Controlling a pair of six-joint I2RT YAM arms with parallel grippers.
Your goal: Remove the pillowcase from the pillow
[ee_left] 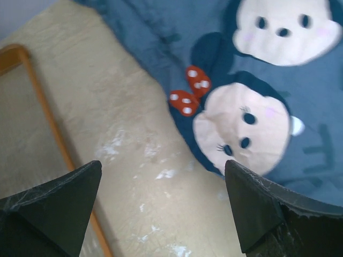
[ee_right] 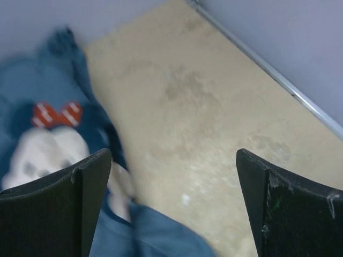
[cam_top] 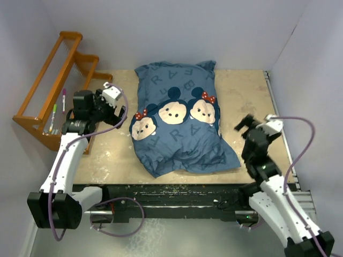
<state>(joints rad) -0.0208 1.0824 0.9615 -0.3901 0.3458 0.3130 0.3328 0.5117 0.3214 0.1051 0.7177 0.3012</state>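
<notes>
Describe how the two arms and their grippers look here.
The left arm and right arm have glossy white link shells with black joint housings and black bases. A thin purple cable loops loosely along each. The left gripper and right gripper each carry two matte black wedge-shaped fingers with scuffed edges. No markings are legible.

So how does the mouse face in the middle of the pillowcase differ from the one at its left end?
The left face wears a red bow with white dots; the middle face has none. The left face has eyelashes, the middle face plain oval eyes. The left face sits lower in the top view. Both are cream with dark ears.
</notes>
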